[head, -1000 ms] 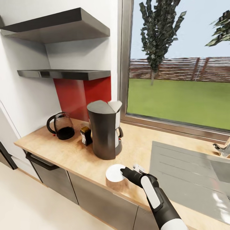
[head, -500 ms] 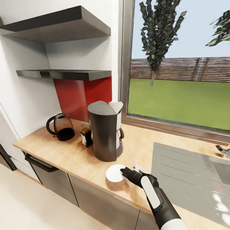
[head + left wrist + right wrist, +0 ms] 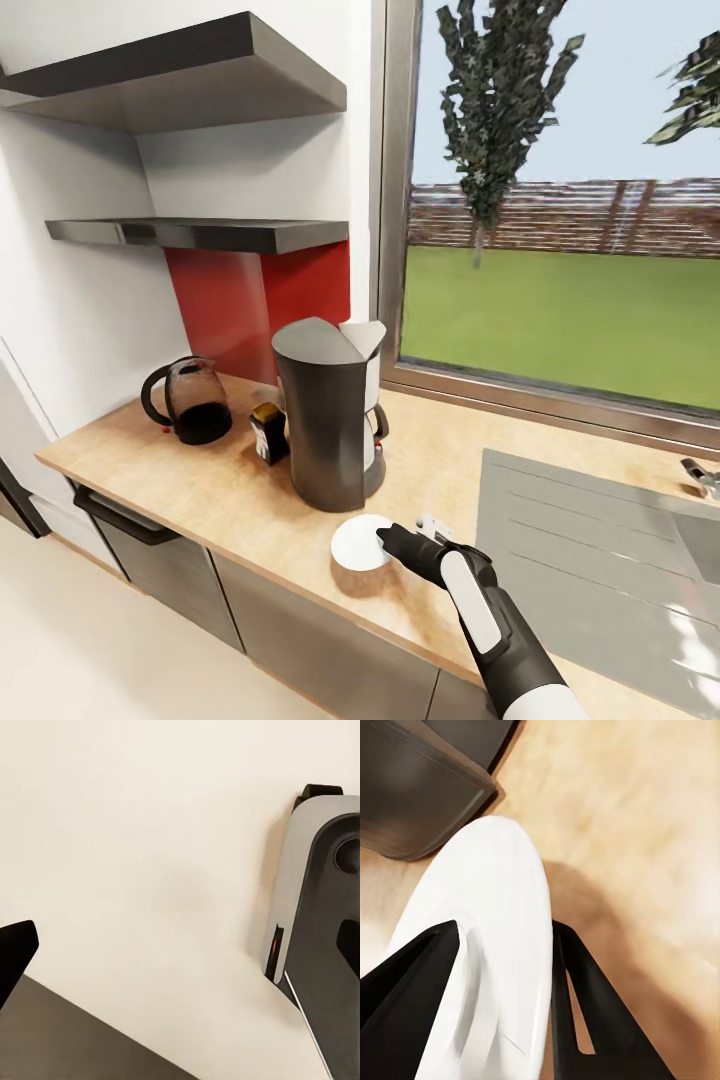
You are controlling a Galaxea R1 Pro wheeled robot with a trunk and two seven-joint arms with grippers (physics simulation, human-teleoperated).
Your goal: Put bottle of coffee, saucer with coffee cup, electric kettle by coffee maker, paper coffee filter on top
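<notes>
The coffee maker [image 3: 322, 415] stands on the kitchen countertop [image 3: 220, 490]. To its left are the bottle of coffee [image 3: 268, 432] and the electric kettle [image 3: 188, 402]. In front of it, near the counter's front edge, the white saucer [image 3: 358, 542] [image 3: 499, 900] is held at the counter surface by my right gripper [image 3: 388, 543] [image 3: 502, 997], which is shut on its rim, one black finger [image 3: 405, 979] on each side. The kitchen shelf [image 3: 200, 233] hangs above with nothing visible on it. My left gripper [image 3: 180, 945] stands open over pale floor. The paper coffee filter and coffee cup are out of view.
A grey steel sink [image 3: 600, 540] is set into the counter to the right, with a tap [image 3: 705, 475] at the edge. A large window runs behind the counter. A thicker dark slab [image 3: 180, 80] juts out above the shelf. Grey cabinet fronts [image 3: 300, 650] lie below.
The head view has drifted slightly. My right gripper and the saucer stay in the same spot in front of the coffee maker.
</notes>
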